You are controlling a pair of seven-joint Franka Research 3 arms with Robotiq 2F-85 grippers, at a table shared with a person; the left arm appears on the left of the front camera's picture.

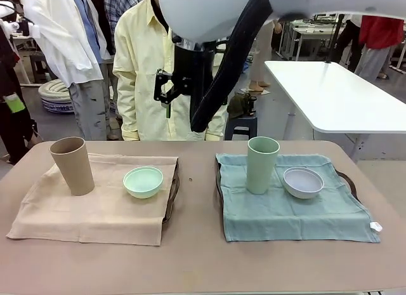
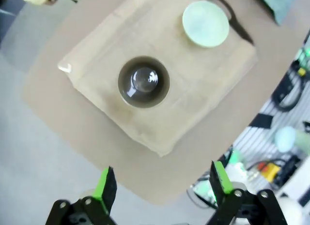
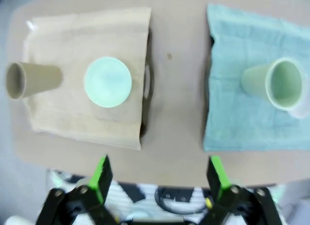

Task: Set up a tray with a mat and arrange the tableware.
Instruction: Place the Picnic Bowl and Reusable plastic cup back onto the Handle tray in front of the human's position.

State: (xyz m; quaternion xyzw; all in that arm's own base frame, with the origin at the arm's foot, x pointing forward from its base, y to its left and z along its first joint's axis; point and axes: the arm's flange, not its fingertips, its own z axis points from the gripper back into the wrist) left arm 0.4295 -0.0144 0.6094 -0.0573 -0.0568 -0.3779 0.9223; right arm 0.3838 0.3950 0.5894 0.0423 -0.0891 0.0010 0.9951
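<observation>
Table [image 1: 196, 257] is the ref for everything below.

Tan mat [image 1: 95, 203] lies on the table's left half, draped over a tray; dark tray handle [image 1: 172, 193] peeks out at the mat's inner edge. Tan-brown tumbler [image 1: 73, 165] stands upright on the mat's far-left part. Mint green bowl [image 1: 143, 181] sits on the same mat, nearer table centre, apart from the tumbler.

Teal mat [image 1: 292, 206] covers the tray on the table's right half. Pale green tumbler [image 1: 262, 163] upright on it, toward table centre; whitish-lavender bowl [image 1: 302, 182] just beside it, on the outer side, not touching.

L gripper [image 2: 162, 186]: well above the table's left end, fingers spread wide, nothing betw. them; tan-brown tumbler directly below in its wrist view.

R gripper [image 3: 158, 179]: high over the table's near edge, jaws wide apart, empty.

Person in pale yellow shirt [image 1: 149, 66] stands at the table's far side.
</observation>
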